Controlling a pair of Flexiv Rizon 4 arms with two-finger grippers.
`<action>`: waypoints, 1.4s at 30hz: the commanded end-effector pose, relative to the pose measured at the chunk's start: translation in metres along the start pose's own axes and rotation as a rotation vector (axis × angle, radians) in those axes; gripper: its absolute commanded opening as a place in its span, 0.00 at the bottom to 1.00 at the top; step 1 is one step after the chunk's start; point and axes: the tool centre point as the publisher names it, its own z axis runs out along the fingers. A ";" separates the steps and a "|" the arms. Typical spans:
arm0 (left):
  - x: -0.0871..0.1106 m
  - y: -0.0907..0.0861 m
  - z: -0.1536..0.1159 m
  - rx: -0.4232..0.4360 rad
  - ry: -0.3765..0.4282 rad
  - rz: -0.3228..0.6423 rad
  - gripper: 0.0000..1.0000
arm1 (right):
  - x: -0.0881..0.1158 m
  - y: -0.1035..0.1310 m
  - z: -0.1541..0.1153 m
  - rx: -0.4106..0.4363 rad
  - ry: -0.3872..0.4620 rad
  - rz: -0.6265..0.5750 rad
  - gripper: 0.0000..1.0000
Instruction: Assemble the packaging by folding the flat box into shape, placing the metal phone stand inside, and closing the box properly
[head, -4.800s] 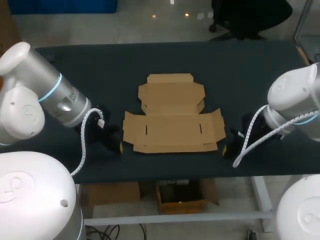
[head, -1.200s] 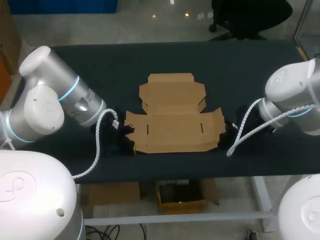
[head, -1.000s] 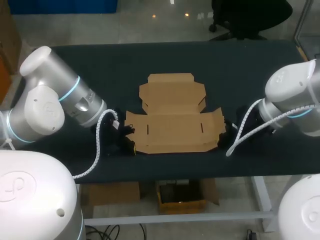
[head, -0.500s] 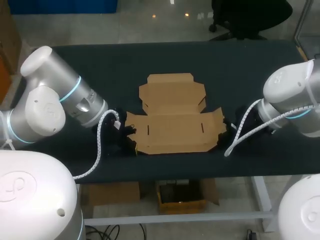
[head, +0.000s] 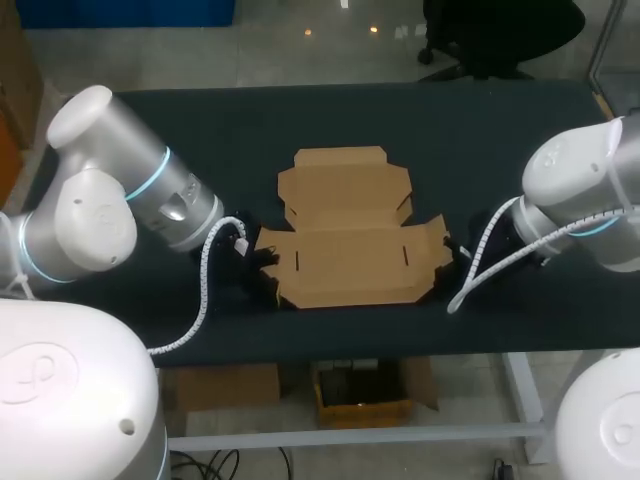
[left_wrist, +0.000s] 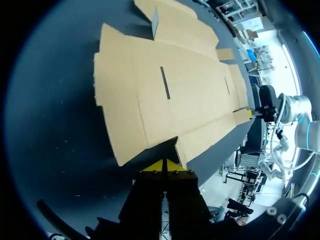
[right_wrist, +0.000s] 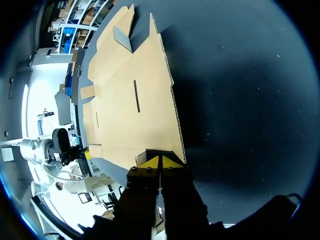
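Flat brown corrugated-cardboard box blank (head: 345, 255) lay unfolded in the middle of the dark worktop (head: 200, 130), nothing creased up yet that I could see. So by my read, folding hadn't started.

Left hand (left_wrist: 164, 166) sat low at the blank's near-left corner. Its yellow tips were pressed together, with nothing visible between them, and their point was right at the cardboard edge. Right hand (right_wrist: 159, 161) mirrored it at the near-right corner, tips also together and nosed up to the edge. Whether either tip actually touched the board or sat just under it, I couldn't tell.

Likely reason for the setup: one closed hand at each end works as a thin wedge to get under the side flaps and lift both together. The blank being centred between the arms fits that.

Orientation: the base panel's long axis ran left-right across the worktop, between the two hands. The lid panel (head: 342, 180) pointed away from the robot, toward the far edge. The two slots (head: 296, 259) in the base ran near-to-far, across that long axis.

Metal phone stand didn't show in any view.
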 end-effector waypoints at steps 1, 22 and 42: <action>0.006 0.000 -0.003 0.003 -0.017 0.001 0.00 | 0.001 0.001 0.001 0.004 -0.004 0.000 0.00; 0.013 -0.002 0.005 -0.005 -0.054 0.006 0.00 | 0.012 -0.002 0.001 -0.017 -0.069 -0.004 0.00; 0.022 0.000 0.009 -0.014 -0.087 0.032 0.00 | 0.020 0.001 0.002 0.014 -0.132 0.011 0.00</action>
